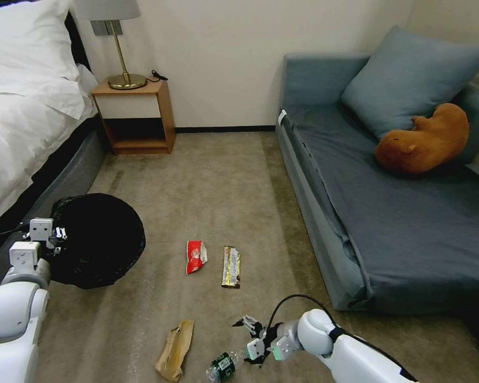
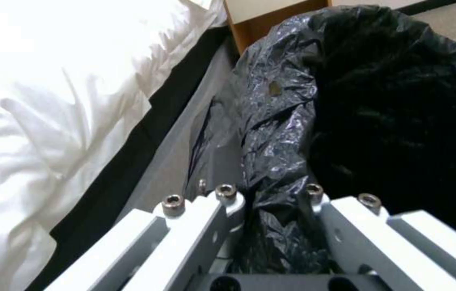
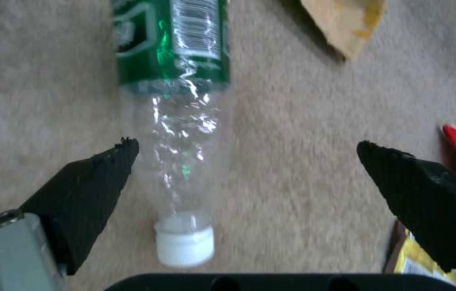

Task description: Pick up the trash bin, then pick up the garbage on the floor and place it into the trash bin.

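1. Beige carpet [image 1: 218, 175] covered the floor in the head view, between a white-sheeted bed [image 1: 21, 111] and a blue sofa [image 1: 388, 213]. The trash bin [image 1: 98, 239], lined in black plastic, tilted beside the bed with the left gripper [image 1: 54, 235] at its rim. A red-and-white snack packet [image 1: 195, 256] and a gold bar wrapper [image 1: 231, 266] lay side by side mid-floor; a brown paper wrapper [image 1: 174, 349] and a clear bottle [image 1: 223, 366] lay nearer the robot. The right gripper [image 1: 248, 340] hovered just beside the bottle.

2. From the left wrist view, the left gripper [image 2: 268, 202] was clamped on the bin's bag-covered rim [image 2: 276, 161], one finger on each side.

3. From the right wrist view, the right gripper [image 3: 244, 161] stood spread wide over the bottle [image 3: 179, 133], whose white cap [image 3: 185, 244] pointed toward the wrist; its neck lay close to one black fingertip [image 3: 96, 178].
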Available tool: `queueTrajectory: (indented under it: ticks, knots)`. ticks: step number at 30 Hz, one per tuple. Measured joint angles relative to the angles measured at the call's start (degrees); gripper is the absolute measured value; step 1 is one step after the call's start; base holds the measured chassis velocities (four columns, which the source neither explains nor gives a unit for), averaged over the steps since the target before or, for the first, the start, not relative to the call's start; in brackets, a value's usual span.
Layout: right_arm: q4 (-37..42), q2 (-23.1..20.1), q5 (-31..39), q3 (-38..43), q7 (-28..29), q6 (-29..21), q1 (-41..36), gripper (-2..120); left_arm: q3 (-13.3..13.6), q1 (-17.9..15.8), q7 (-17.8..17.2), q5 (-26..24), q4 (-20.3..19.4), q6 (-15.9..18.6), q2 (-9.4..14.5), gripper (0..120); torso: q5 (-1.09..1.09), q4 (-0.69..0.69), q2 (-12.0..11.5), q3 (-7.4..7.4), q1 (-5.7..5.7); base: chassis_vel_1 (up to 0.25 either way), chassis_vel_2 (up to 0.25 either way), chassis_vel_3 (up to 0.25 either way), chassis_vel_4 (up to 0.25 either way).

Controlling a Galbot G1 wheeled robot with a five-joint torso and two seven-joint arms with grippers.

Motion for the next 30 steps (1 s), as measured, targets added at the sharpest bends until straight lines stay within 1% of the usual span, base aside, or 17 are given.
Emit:
queueTrajectory:
  ticks: [5,7,8,10,11,13,14,15,16,18,21,23,24,26,27,29,30]
  knots:
    - [-1.9,2.8,-2.3,0.3,0.2,1.4,-0.6,99,-0.1,-0.1,0.1,-0.2,0.4,-0.2,0.0,5,0.0,0.0,0.0,0.0,0.0,0.0,0.0,0.0,0.0]
    - [-3.0,4.3,-3.2,0.7,0.2,2.0,-0.8,92,-0.1,-0.4,0.1,-0.4,0.8,-0.3,0.2,5,0.0,0.0,0.0,0.0,0.0,0.0,0.0,0.0,0.0]
    - [-3.0,4.3,-3.2,0.7,0.2,2.0,-0.8,92,-0.1,-0.4,0.1,-0.4,0.8,-0.3,0.2,5,0.0,0.0,0.0,0.0,0.0,0.0,0.0,0.0,0.0]
    - [-3.9,5.3,-3.6,1.0,0.0,2.5,-0.7,83,0.0,-0.6,0.1,-0.4,1.2,-0.5,0.3,5,0.0,0.0,0.0,0.0,0.0,0.0,0.0,0.0,0.0]
    - [-3.9,5.3,-3.6,1.0,0.0,2.5,-0.7,83,0.0,-0.6,0.1,-0.4,1.2,-0.5,0.3,5,0.0,0.0,0.0,0.0,0.0,0.0,0.0,0.0,0.0]
    - [-5.2,6.1,-3.9,1.4,-0.4,3.2,-0.3,71,0.1,-0.9,0.1,-0.6,1.6,-0.6,0.5,5,0.0,0.0,0.0,0.0,0.0,0.0,0.0,0.0,0.0]
    - [-5.2,6.1,-3.9,1.4,-0.4,3.2,-0.3,71,0.1,-0.9,0.1,-0.6,1.6,-0.6,0.5,5,0.0,0.0,0.0,0.0,0.0,0.0,0.0,0.0,0.0]
    - [-5.7,6.3,-4.0,1.6,-0.5,3.4,-0.2,67,0.1,-0.9,0.1,-0.7,1.8,-0.7,0.6,5,0.0,0.0,0.0,0.0,0.0,0.0,0.0,0.0,0.0]
    - [-5.7,6.3,-4.0,1.6,-0.5,3.4,-0.2,67,0.1,-0.9,0.1,-0.7,1.8,-0.7,0.6,5,0.0,0.0,0.0,0.0,0.0,0.0,0.0,0.0,0.0]
    - [-7.2,6.8,-4.0,1.9,-0.6,3.6,-0.1,53,-0.1,-1.2,0.1,-1.1,2.5,-0.9,0.9,5,0.0,-0.01,0.0,0.0,0.0,0.0,0.0,0.0,0.0]
    - [-7.6,7.0,-4.0,2.1,-0.6,3.8,-0.1,48,-0.1,-1.2,0.1,-1.2,2.8,-0.9,1.1,5,0.01,-0.01,0.0,0.0,0.0,0.0,0.0,0.0,0.0]
    - [-8.5,7.4,-3.8,2.4,-0.5,4.2,0.0,36,-0.1,-1.4,0.2,-1.3,3.3,-1.1,1.3,5,0.01,-0.01,0.0,0.0,0.0,0.0,0.0,0.0,0.0]
    - [-8.5,7.4,-3.8,2.4,-0.5,4.2,0.0,36,-0.1,-1.4,0.2,-1.3,3.3,-1.1,1.3,5,0.01,-0.01,0.0,0.0,0.0,0.0,0.0,0.0,0.0]
    - [-8.7,7.4,-3.5,2.8,-0.5,4.3,0.2,25,-0.1,-1.5,0.2,-1.3,3.4,-1.1,1.4,5,0.01,0.0,0.0,0.0,0.0,0.0,0.0,0.0,0.0]
    - [-8.7,7.4,-3.5,2.8,-0.5,4.3,0.2,25,-0.1,-1.5,0.2,-1.3,3.4,-1.1,1.4,5,0.01,0.0,0.0,0.0,0.0,0.0,0.0,0.0,0.0]
    - [-7.9,6.8,-2.6,3.3,-0.7,4.2,1.1,18,0.0,-1.6,0.2,-1.4,3.4,-1.1,1.5,5,0.0,-0.01,0.0,0.0,0.0,0.0,0.0,0.0,0.0]
    - [-7.9,6.8,-2.6,3.3,-0.7,4.2,1.1,18,0.0,-1.6,0.2,-1.4,3.4,-1.1,1.5,5,0.0,-0.01,0.0,0.0,0.0,0.0,0.0,0.0,0.0]
